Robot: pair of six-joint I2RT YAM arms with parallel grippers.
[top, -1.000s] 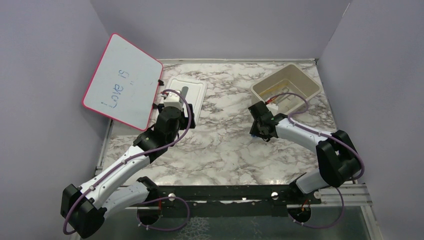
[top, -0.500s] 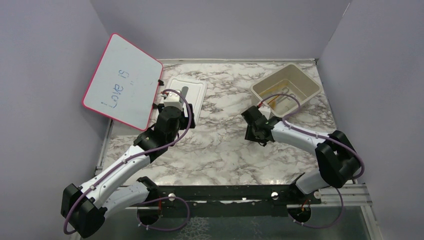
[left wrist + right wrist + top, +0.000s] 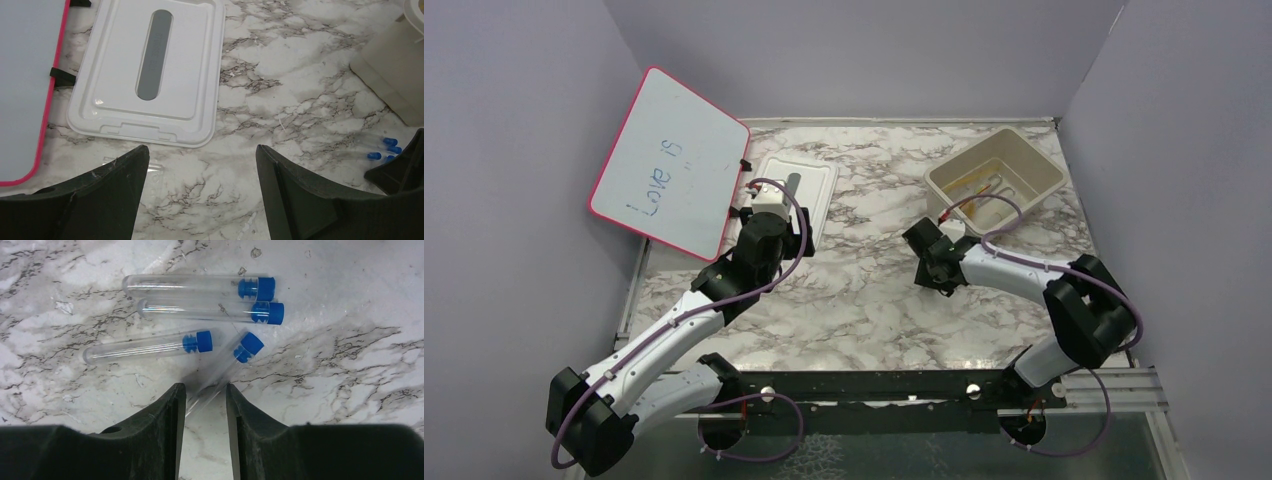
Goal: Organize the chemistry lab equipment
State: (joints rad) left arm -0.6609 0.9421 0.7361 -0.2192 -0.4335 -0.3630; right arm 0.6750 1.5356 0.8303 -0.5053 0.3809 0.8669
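My right gripper (image 3: 202,407) stands half-closed around the near end of one blue-capped test tube (image 3: 222,365), with three more tubes (image 3: 197,286) just ahead. I cannot tell whether I am pinching it yet. This looks like the pickup step, so next I squeeze firmly and lift level.

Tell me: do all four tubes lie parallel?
No, three tubes lie roughly parallel, but the fourth tube slants down into the right gripper.

The tilted tube (image 3: 235,357) is blurring and vanishing between the right pincer's (image 3: 204,391) fingers, so whether it is being gripped is not showing. From above, that pincer is covering the other tubes (image 3: 195,286), and the bin's (image 3: 1036,160) contents are appearing too small to name. The whiteboard (image 3: 27,75) is running off the left wrist view.
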